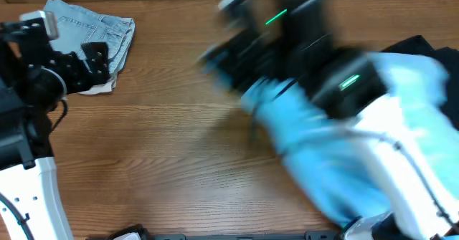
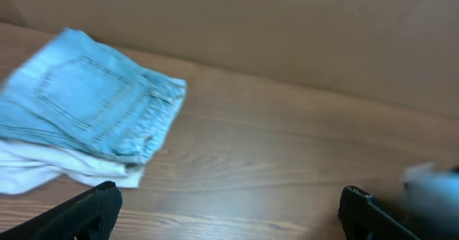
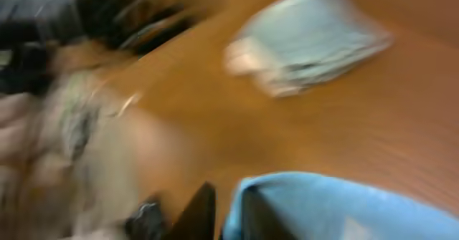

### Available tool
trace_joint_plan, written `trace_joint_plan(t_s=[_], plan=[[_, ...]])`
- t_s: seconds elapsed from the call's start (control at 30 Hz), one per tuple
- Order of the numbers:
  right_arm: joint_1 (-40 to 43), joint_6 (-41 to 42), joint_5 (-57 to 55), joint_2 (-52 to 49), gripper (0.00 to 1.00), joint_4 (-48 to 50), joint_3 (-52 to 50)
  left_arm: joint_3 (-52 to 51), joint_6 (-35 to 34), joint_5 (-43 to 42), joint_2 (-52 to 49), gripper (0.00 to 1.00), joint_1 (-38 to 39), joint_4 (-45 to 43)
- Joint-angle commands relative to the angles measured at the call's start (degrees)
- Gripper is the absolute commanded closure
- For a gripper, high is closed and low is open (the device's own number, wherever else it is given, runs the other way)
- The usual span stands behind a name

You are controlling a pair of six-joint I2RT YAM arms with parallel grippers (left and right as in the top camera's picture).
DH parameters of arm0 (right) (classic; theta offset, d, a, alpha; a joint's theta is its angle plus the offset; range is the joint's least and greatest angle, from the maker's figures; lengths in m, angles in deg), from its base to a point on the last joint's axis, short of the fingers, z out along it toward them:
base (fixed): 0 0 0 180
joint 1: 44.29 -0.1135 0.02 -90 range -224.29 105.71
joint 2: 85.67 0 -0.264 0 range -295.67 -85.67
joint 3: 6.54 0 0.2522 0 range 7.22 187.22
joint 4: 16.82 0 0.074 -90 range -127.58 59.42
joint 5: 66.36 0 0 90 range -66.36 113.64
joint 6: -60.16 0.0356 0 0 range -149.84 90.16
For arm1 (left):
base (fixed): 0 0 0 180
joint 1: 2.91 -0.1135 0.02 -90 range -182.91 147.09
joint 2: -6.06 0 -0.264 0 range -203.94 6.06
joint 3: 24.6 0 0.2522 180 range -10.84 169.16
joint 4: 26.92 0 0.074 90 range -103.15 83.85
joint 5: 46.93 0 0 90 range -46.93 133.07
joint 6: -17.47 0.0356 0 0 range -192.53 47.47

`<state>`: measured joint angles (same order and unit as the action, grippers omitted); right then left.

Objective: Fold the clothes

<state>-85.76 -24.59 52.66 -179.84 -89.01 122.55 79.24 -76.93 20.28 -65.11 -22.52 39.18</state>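
The sky-blue T-shirt (image 1: 315,161), right of centre overhead (heavily blurred), is pinched by the right gripper (image 3: 224,215); the left gripper (image 2: 229,215) is spread beside folded denim (image 1: 97,32) at upper left

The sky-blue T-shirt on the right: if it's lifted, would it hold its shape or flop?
Probably floppy: the sky-blue T-shirt shows soft, shapeless folds with no stiff edges, though the picture is blurred. Likely light for its size, as the fabric looks thin. Pushed across the wooden table, it would probably bunch up rather than slide flat.
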Motion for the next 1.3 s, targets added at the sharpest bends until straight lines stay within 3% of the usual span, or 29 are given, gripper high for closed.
trace_joint_plan(t_s=[0.0,0.03,0.1,0.23,0.4,0.73,0.93,1.03,1.17,1.27], plan=[[-9.3,-1.2,-3.3,-2.2,0.63,-1.1,0.9,3.1,-0.7,0.3,-0.2,0.00,-1.6,-0.3],[-11.2,-1.2,-6.6,-2.9,0.59,-1.7,0.9,3.7,-0.7,0.4,-0.2,0.00,-2.0,-0.3],[-13.1,-1.2,-12.4,-3.6,0.40,-2.8,0.9,5.1,-0.7,0.4,-0.2,0.00,-2.7,-0.5],[-11.8,-1.2,-14.1,-2.5,0.32,-4.2,1.6,7.1,-0.7,-0.7,-0.2,0.00,-2.8,-1.7],[-6.0,2.9,-19.4,1.1,0.27,-4.3,1.8,7.0,2.0,-7.3,-1.0,0.00,-1.2,-0.3],[13.6,12.9,-21.9,5.5,0.21,-8.8,1.7,7.0,8.1,-6.7,-13.1,0.00,11.6,4.5],[23.5,15.9,-22.2,2.6,0.21,-19.8,0.7,7.0,8.3,-7.1,-18.3,0.00,13.2,4.8],[28.0,15.8,-22.1,-0.2,0.32,-25.4,-2.2,7.0,8.3,-7.1,-18.3,0.00,13.3,4.0],[31.6,15.8,-22.0,-4.0,0.56,-25.3,-9.9,7.0,8.3,-7.0,-18.4,0.01,13.4,5.3],[32.9,15.8,-21.9,-7.5,0.52,-21.5,-17.4,7.0,10.2,-7.0,-18.4,0.02,13.4,6.6]])
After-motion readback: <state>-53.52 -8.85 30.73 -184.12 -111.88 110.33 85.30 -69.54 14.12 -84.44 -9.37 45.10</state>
